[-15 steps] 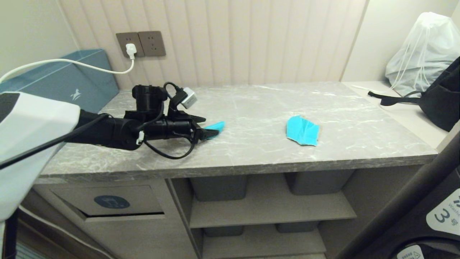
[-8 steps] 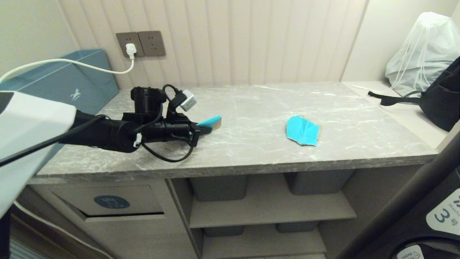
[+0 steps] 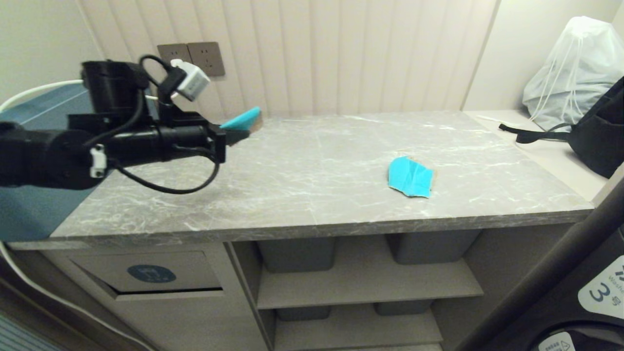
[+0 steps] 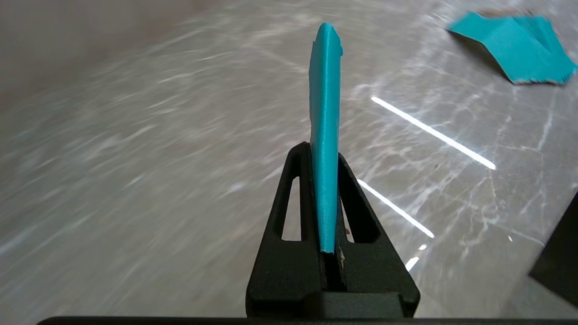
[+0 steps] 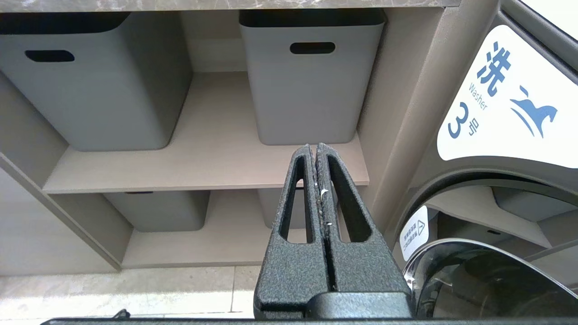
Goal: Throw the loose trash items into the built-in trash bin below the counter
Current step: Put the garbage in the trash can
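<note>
My left gripper [image 3: 233,132] is shut on a turquoise paper scrap [image 3: 240,119], lifted clear above the left part of the grey marble counter [image 3: 312,161]. In the left wrist view the scrap [image 4: 324,113] stands pinched edge-on between the black fingers [image 4: 293,189]. A second turquoise scrap [image 3: 410,177] [image 4: 515,40] lies flat on the counter toward the right. The trash bin flap [image 3: 146,273] with its dark-blue oval sticker sits in the beige cabinet front below the counter's left end. My right gripper [image 5: 315,151] is shut and empty, hanging low in front of the shelves.
Grey tubs [image 5: 307,76] with slot handles stand on the shelves [image 3: 360,282] under the counter. A dull-blue box [image 3: 29,146] leans at the far left, with a white cable plugged into wall sockets [image 3: 191,58]. A white bag [image 3: 575,68] and a washer [image 5: 505,99] are at the right.
The left gripper closed on the scrap lying on the counter, then rose and pulled back to the left with the scrap in it. The other scrap has not moved.
</note>
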Robot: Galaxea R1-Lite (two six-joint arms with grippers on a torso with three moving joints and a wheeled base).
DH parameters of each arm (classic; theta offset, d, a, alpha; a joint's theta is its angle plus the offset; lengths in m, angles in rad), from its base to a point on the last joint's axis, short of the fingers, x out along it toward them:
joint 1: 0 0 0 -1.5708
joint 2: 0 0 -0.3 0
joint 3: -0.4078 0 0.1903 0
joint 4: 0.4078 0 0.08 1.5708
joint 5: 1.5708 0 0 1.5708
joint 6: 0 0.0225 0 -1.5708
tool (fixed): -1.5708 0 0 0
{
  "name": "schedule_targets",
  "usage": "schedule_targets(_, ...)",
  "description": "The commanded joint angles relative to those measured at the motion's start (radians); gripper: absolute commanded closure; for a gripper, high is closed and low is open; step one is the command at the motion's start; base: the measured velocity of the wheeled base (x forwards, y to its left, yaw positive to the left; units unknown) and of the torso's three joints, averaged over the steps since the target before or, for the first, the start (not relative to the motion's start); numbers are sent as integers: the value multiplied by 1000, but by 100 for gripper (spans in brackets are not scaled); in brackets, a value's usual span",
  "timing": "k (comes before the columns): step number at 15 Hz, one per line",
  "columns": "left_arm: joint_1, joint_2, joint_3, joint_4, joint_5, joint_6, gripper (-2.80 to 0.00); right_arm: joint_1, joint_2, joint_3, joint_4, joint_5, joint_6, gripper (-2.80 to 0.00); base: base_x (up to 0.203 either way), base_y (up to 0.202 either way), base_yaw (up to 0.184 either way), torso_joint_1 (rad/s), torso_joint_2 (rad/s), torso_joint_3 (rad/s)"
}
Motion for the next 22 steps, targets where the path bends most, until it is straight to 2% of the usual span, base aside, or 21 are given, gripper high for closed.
schedule_targets(1, 71, -196, 98, -3, 13, -29, 0, 1, -1, 0, -1, 0, 0, 0, 0, 0, 0, 0, 0, 0)
schedule_targets(6, 375, -620, 461, -2, 56, -171, 0, 0, -2, 0, -1, 0, 0, 0, 0, 0, 0, 0, 0, 0)
schedule_targets(9, 483, -871, 691, 5, 119, -292, 0, 0, -1, 0, -1, 0, 0, 0, 0, 0, 0, 0, 0, 0)
schedule_targets(10, 503, -938, 766, 18, 165, -368, 0, 0, -1, 0, -1, 0, 0, 0, 0, 0, 0, -38, 62, 51)
schedule_targets(11, 514, -982, 808, 48, 220, -490, 0, 0, -2, 0, -1, 0, 0, 0, 0, 0, 0, -110, 242, 159)
schedule_targets(12, 521, -1022, 835, 104, 275, -606, 0, -1, -2, 0, -1, 0, 0, 0, 0, 0, 0, -168, 378, 216)
schedule_targets(13, 525, -1049, 851, 180, 318, -695, 0, 1, -1, 0, -1, 0, 0, 0, 0, 0, 0, -194, 447, 244)
schedule_targets(15, 528, -1086, 870, 254, 368, -819, 0, 0, -1, 0, -1, 0, 0, 0, 0, 0, 0, -208, 481, 266)
schedule_targets(22, 528, -1063, 957, 321, 377, -1208, 0, 1, -1, 0, -1, 0, 0, 0, 0, 0, 0, -200, 491, 280)
